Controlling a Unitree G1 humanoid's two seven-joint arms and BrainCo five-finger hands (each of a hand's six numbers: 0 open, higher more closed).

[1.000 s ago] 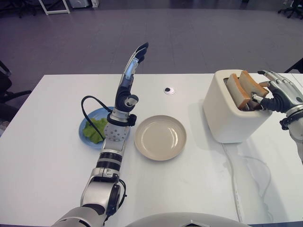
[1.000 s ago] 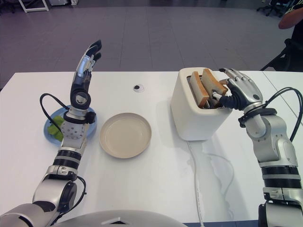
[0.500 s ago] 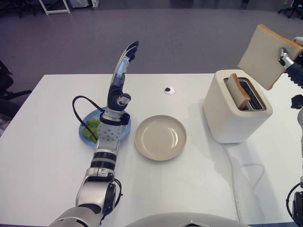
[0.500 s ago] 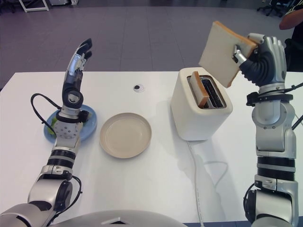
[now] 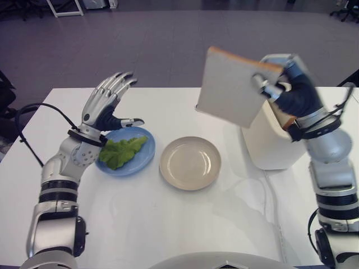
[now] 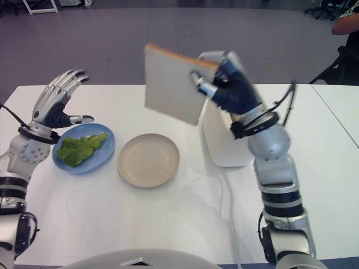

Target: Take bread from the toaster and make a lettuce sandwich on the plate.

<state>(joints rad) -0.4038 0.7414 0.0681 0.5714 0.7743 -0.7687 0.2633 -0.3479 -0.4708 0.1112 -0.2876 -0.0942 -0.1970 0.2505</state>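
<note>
Here the bread slice (image 5: 233,87) is a flat, roughly square slab with a pale, smooth-looking face and a thin brown crust along its top edge. The toaster (image 6: 221,140) is a cream, matte box with rounded corners, and a white cord (image 6: 231,224) runs from it towards the near edge. The plate (image 5: 189,162) is a shallow, round, beige dish with a glossy sheen and nothing on it. Just left of it, a smaller blue plate (image 5: 145,158) holds a crinkled, leafy green piece of lettuce (image 5: 123,150).

All of this stands on a plain white table (image 5: 168,224) with a smooth top. Beyond its far edge lies a grey floor (image 5: 168,45).

The right hand (image 5: 289,89) is raised in the air in front of the toaster's top. It pinches the slice at its right edge, with the fingers curled behind and the thumb pressed on the near face. The slice hangs well above the table, tilted, with its broad face turned to the near side. It is left of the toaster and over the far side of the beige plate. The left hand (image 5: 104,106) is lifted over the far left rim of the blue plate. Its fingers are spread and pointing up and away, its thumb sticks out to the right, and it holds nothing. A black cable (image 5: 33,112) loops beside that forearm.
</note>
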